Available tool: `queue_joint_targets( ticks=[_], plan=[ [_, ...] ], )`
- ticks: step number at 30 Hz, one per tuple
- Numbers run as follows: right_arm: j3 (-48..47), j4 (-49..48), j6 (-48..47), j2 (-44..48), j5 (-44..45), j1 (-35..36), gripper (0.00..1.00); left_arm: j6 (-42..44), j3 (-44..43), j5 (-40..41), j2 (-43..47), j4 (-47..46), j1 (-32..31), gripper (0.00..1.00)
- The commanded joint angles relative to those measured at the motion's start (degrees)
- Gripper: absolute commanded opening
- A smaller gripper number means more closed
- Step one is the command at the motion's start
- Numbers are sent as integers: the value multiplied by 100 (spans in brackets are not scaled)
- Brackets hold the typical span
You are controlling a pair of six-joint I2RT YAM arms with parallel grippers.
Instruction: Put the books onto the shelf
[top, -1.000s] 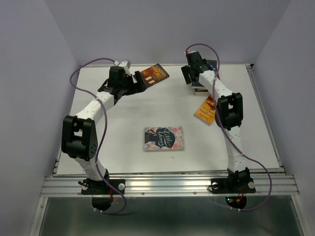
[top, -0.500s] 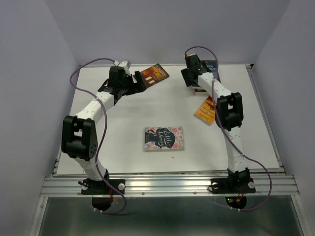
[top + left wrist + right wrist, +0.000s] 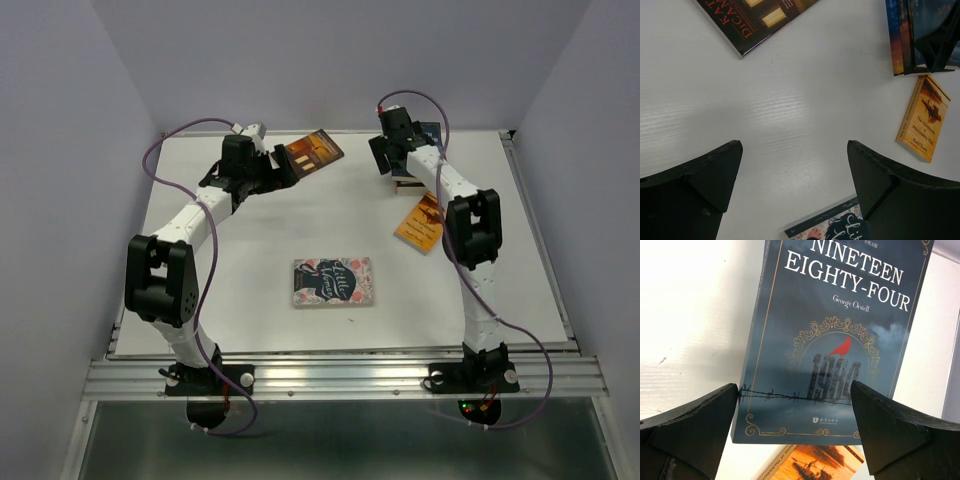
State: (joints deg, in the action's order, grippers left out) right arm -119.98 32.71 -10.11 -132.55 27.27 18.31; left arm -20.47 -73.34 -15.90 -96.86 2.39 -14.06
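left gripper, jaws apart and empty, beside the brown book at the far edge. right gripper, jaws apart, above nineteen eighty-four at far right; orange book just nearer, flowered navy book at centre.

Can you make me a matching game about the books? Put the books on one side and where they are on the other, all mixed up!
Books:
1. flowery book
2. orange book
3. Nineteen Eighty-Four
4. dark book with red letters

Places:
A. far edge, near the left end effector
B. middle of the table
C. right in front of the right end effector
D. right side of the table, lying alone

Pairs: 1-B, 2-D, 3-C, 4-A
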Motion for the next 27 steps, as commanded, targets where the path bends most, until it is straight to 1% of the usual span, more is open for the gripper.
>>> queue_joint_targets(
  ticks=[1,12,19,27],
  plan=[
    [80,-133,0,432,103,-11,100,-1,39,-106,132,-195,18,99],
    [230,-133,26,441,-11,-11,100,17,13,-115,106,-195,18,99],
    [361,-142,18,590,244,-64,100,43,13,-97,123,-195,18,99],
    [449,-177,-9,704,341,-64,100,113,-93,-115,36,-195,18,99]
  ],
)
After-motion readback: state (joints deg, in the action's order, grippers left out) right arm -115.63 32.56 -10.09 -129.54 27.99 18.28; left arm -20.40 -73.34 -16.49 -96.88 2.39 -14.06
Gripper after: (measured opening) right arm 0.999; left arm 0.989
